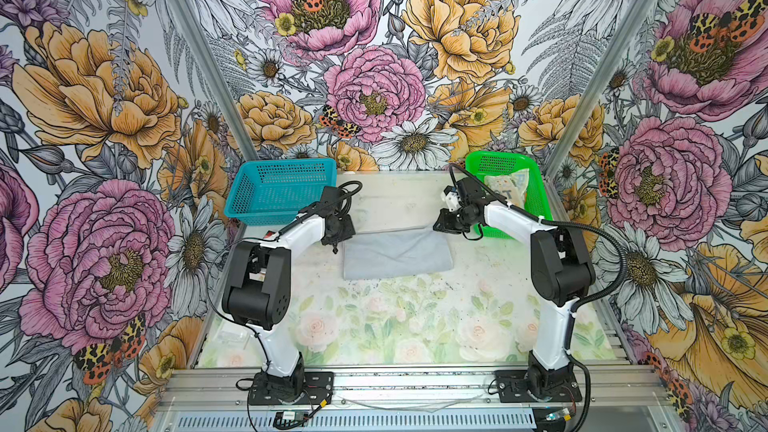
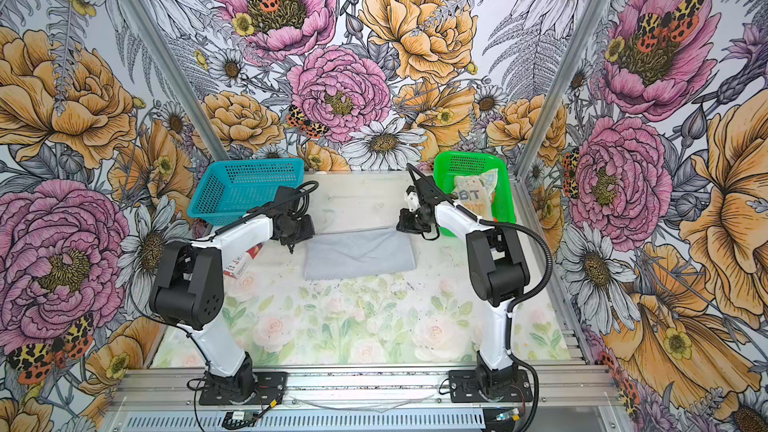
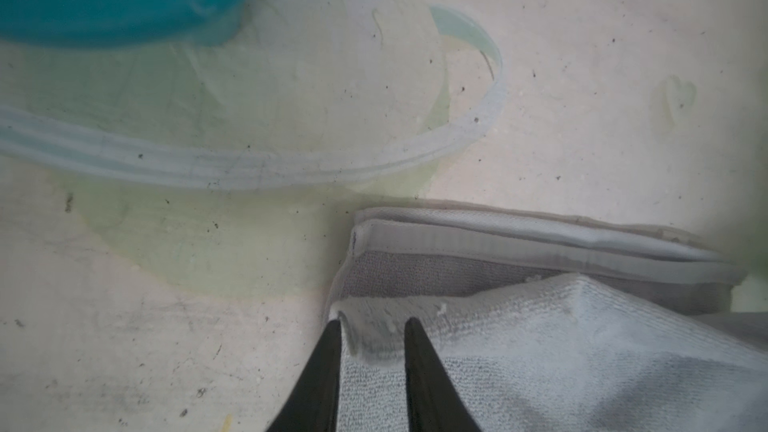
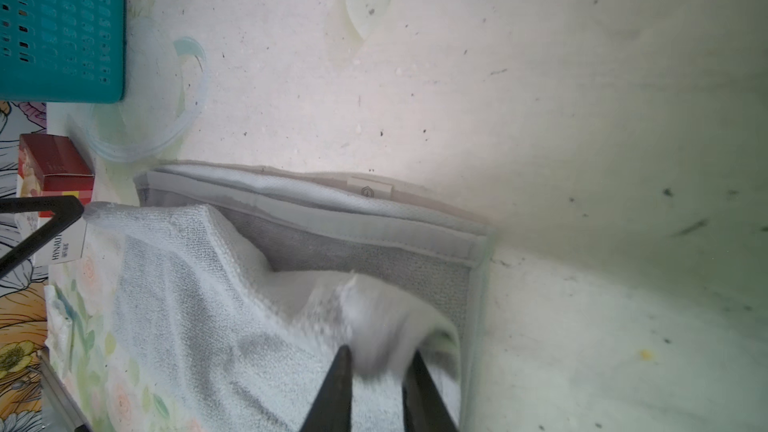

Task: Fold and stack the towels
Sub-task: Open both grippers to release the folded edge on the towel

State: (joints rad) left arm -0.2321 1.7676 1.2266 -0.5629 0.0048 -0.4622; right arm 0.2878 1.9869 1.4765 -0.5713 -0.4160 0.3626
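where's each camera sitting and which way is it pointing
Top views: high up front, looking down on the table; left arm and right arm show.
Left wrist: on the left arm, past the left gripper onto the grey towel.
Right wrist: past the right gripper, across the towel toward the teal basket.
Both wrist views share the towel and basket.

I see the large grey towel (image 1: 397,255) folded into a flat rectangle, near the green basket (image 1: 536,201), to its left and slightly nearer the arm bases. Its top layer (image 4: 208,305) is rumpled and stops short of the hemmed edge beneath. The cream towel (image 2: 473,195), with blue and orange lettering, lies bunched inside that basket.
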